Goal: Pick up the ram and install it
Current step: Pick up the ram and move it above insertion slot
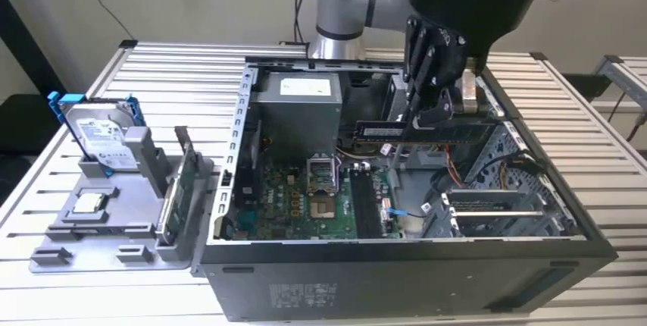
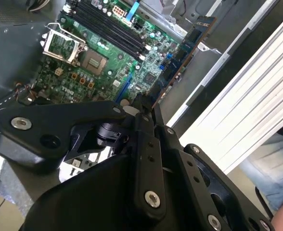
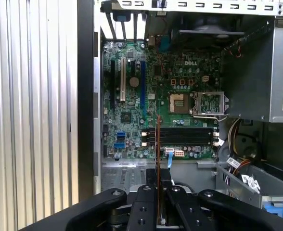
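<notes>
As caught in the exterior view, clamping the ram (image 1: 389, 129) between the closed fingers of the gripper (image 1: 437, 117), near the stick's middle. Holding it level, long edge horizontal, above the open computer case (image 1: 404, 280) and well clear of the motherboard (image 1: 303, 205) on the case floor. Not seated in any slot.

Long, narrow and flat in look: a dark board with black chips in a row and a small pale label toward its end at the exterior view's left. Print on that label too small to make out. In the second wrist view, the ram (image 2: 187, 48) running away from the fingertips, greenish on its face and brown along the edge, dotted with small parts. In the first wrist view, the ram (image 3: 158, 154) edge-on, no more than a thin brownish line coming out from between the fingers (image 3: 146, 211) toward the black memory slots (image 3: 180, 134).

As for other labels: a white sticker with dark print on the grey power supply (image 1: 303, 106). A silver label on the hard drive (image 1: 99, 133), upright in a blue frame on the grey holder (image 1: 101, 239), beside the case on the slatted table (image 1: 162, 68). White lettering on the motherboard in the first wrist view.
</notes>
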You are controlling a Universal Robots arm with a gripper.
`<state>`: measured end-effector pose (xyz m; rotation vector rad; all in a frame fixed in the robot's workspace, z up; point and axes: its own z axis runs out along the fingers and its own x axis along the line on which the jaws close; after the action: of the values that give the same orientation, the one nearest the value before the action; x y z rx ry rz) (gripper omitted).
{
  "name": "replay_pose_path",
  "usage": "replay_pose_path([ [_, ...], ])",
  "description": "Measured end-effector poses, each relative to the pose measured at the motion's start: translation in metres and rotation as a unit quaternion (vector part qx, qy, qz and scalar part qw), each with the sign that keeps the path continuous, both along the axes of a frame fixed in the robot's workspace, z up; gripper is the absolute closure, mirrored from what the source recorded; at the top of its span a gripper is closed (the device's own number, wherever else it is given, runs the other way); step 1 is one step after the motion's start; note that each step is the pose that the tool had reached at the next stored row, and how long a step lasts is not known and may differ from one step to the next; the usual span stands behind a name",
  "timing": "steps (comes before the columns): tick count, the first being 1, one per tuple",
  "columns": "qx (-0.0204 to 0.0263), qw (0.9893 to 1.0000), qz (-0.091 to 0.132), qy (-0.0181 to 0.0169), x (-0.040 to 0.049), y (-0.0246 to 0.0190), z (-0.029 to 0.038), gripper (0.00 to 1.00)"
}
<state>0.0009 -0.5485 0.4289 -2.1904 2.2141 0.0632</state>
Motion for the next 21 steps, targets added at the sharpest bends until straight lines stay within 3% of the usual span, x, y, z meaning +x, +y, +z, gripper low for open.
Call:
replay_pose_path([
  [5,0.0001,1.0,0.0,0.0,0.0001,0.0005,0.0,0.86],
  [8,0.0,1.0,0.0,0.0,0.0001,0.003,0.0,0.86],
  [17,0.0,1.0,0.0,0.0,0.0001,0.0177,0.0,0.86],
  [21,0.0,1.0,0.0,0.0,0.0001,0.0268,-0.0001,0.86],
])
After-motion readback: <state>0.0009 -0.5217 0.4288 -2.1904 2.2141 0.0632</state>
